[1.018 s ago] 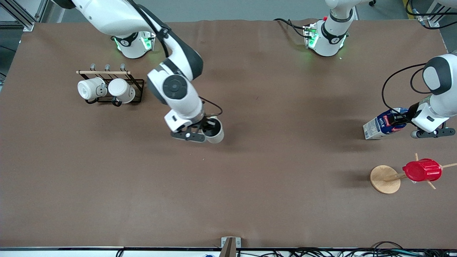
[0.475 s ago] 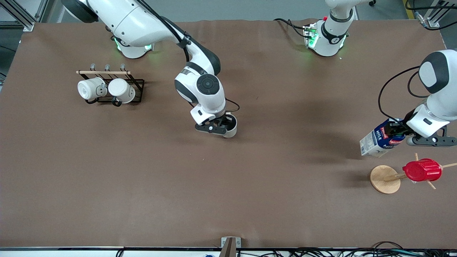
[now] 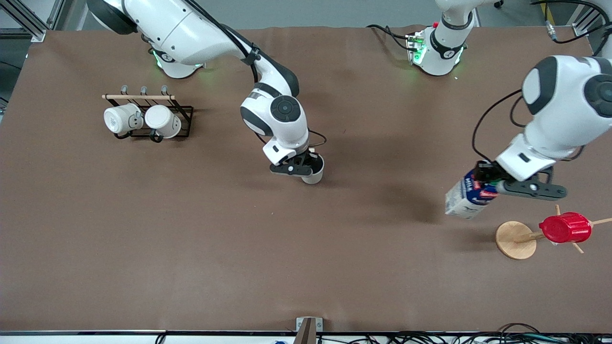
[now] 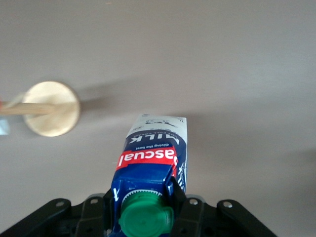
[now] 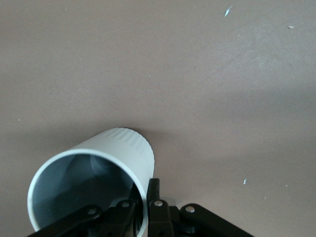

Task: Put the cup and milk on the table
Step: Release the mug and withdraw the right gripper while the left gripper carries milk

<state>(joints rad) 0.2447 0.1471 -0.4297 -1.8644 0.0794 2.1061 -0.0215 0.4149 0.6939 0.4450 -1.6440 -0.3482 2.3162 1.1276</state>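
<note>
Front view: the right gripper [image 3: 306, 168] has its fingers clamped on the rim of the cup [image 3: 312, 175], low over the middle of the worktop [image 3: 306, 258], looking close to touchdown. The left gripper [image 3: 484, 184] grips the milk [image 3: 466, 198] at its top, tilted in the air above the worktop near the wooden stand [image 3: 514, 240]. Neither item is released yet; both placements remain.

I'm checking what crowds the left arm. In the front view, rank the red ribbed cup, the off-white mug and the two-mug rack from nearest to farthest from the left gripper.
From the left gripper, shut on the milk:
1. Red ribbed cup, on the wooden stand at the left arm's end.
2. Off-white mug, mid-table in the right gripper.
3. Two-mug rack, at the right arm's end.
</note>
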